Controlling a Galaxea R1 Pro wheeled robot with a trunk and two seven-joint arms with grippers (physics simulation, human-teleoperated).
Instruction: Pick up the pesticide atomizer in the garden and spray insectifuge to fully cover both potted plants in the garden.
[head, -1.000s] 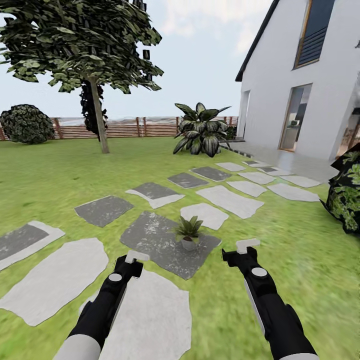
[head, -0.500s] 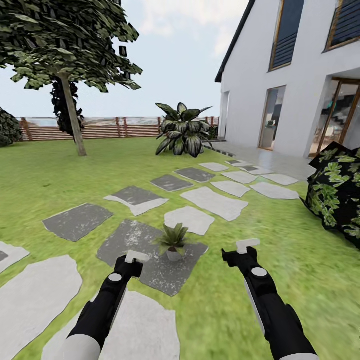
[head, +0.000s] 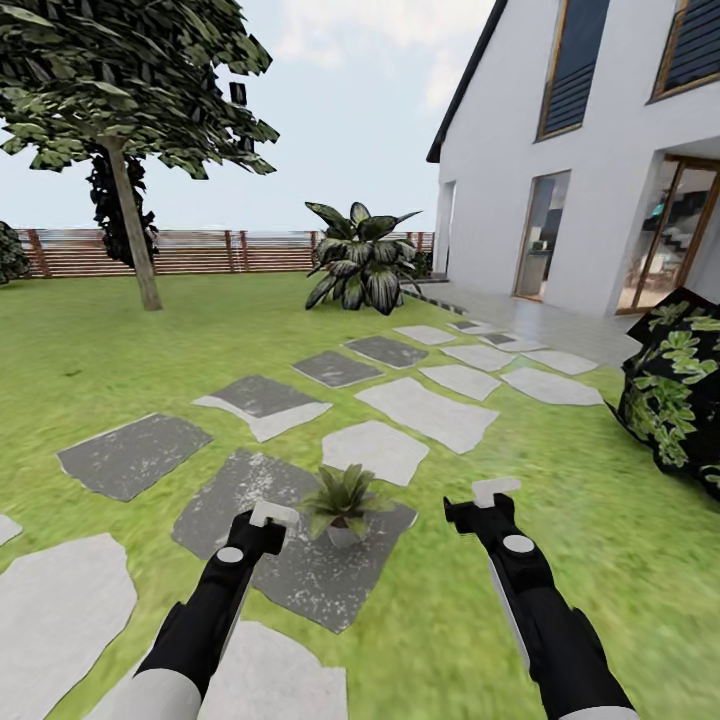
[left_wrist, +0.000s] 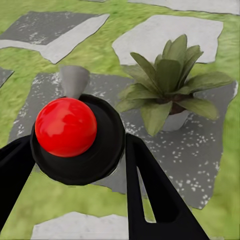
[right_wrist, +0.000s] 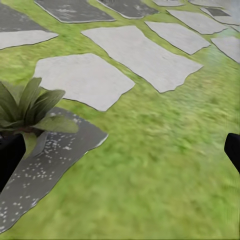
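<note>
On dark stepping stone (head: 250, 490), between left hand (head: 272, 515) (holding atomizer) and right hand (head: 495, 492) (wide, empty): potted plant (head: 340, 505), leaves unspecked; step judged approach; next calls for spraying.

Setting: residential back garden. Indicators: green lawn (head: 120, 340); grey and white stepping stones (head: 425, 410) leading to a white house (head: 590, 150) with glazed doors; slatted brown wooden fence (head: 200, 252) along the far edge; tree (head: 125, 110) and broad-leaved shrub (head: 362, 262)
</note>
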